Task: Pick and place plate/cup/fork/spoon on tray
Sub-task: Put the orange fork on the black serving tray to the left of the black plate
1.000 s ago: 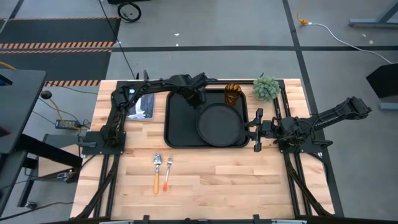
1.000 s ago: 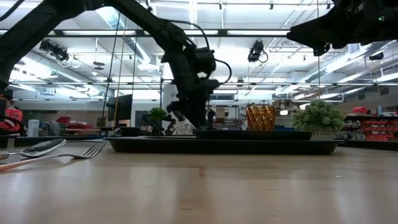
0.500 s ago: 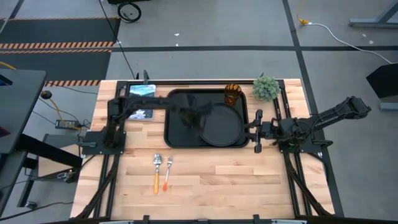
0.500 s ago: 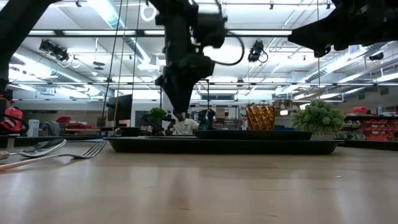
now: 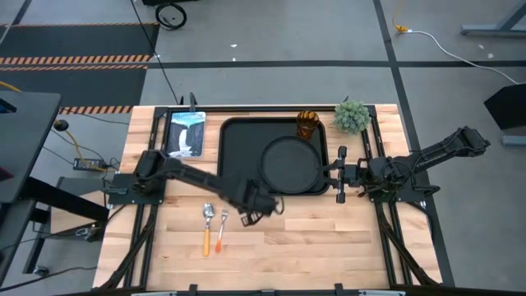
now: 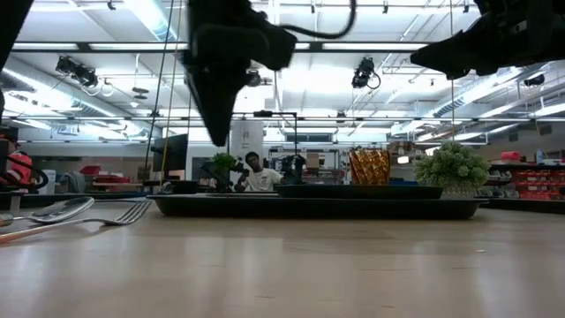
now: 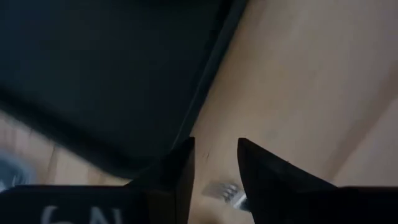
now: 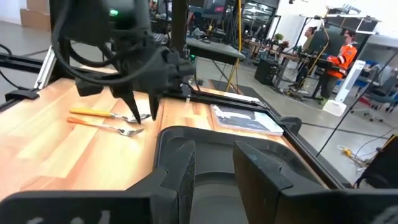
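Observation:
The black tray [image 5: 242, 148] lies at the table's far middle. The round black plate [image 5: 290, 162] rests flat on its right half, and the amber cup [image 5: 307, 124] stands upright in its far right corner. The spoon [image 5: 207, 226] and fork [image 5: 221, 226] lie side by side on the wood near the tray's left front. My left gripper [image 5: 251, 215] is open and empty, pointing down over the table just in front of the tray's near edge, right of the fork; it also shows in the right wrist view [image 8: 142, 111]. My right gripper [image 5: 339, 173] is open and empty at the tray's right edge.
A small green potted plant [image 5: 352, 116] stands at the far right beside the tray. A printed booklet [image 5: 185, 133] lies at the far left. People [image 8: 345, 56] are in the room beyond the table. Bare wood spreads along the table's near side.
My left gripper has risen from the far left part of the tray and swung toward the table's near edge, across the tray, to a spot just in front of it beside the fork. The cup, plate, fork and spoon have stayed where they were.

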Available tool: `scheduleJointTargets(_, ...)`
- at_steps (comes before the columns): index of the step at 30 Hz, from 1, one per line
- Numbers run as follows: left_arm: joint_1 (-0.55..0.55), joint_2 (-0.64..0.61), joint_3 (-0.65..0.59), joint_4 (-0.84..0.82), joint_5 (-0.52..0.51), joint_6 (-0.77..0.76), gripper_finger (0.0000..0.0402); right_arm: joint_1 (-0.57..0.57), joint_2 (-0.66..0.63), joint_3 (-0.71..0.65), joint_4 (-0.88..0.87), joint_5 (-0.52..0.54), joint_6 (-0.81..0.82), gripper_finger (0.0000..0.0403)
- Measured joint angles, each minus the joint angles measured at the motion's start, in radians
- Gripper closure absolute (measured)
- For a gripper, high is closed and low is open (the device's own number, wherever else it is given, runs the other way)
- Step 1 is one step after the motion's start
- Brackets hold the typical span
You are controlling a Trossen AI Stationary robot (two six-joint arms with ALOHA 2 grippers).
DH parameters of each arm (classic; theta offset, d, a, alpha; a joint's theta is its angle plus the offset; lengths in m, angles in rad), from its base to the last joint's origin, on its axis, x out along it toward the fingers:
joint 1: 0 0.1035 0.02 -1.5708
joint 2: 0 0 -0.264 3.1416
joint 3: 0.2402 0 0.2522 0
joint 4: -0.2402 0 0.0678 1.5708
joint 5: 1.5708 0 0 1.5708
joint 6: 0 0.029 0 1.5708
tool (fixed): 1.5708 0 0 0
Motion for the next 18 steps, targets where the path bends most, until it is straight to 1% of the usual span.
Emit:
scheduleJointTargets(4, -0.073, 0.0, -0.001, -0.063, -0.074, -0.15, 0.0281, 0.0, 0.0, 0.0, 0.015, 0.0, -0.026, 0.0287)
scheduleJointTargets(7, -0.127, 0.0, -0.001, -0.102, -0.13, -0.203, 0.029, 0.0, 0.0, 0.0, 0.024, 0.0, -0.041, 0.0287)
scheduleJointTargets(10, -0.174, 0.0, -0.001, -0.142, -0.21, -0.241, 0.0302, -0.002, 0.0, 0.0, 0.024, 0.0, -0.058, 0.0287)
scheduleJointTargets(13, -0.201, 0.0, -0.008, -0.204, -0.268, -0.288, 0.0316, -0.005, 0.0, 0.0, 0.024, 0.0, -0.076, 0.0287)
scheduleJointTargets(15, -0.207, -0.01, -0.056, -0.215, -0.277, -0.314, 0.0325, -0.005, 0.0, 0.0, 0.024, 0.0, -0.08, 0.0287)
scheduleJointTargets(18, -0.208, -0.051, -0.191, -0.165, -0.247, -0.345, 0.0342, -0.005, 0.0, 0.0, 0.024, 0.0, -0.079, 0.0287)
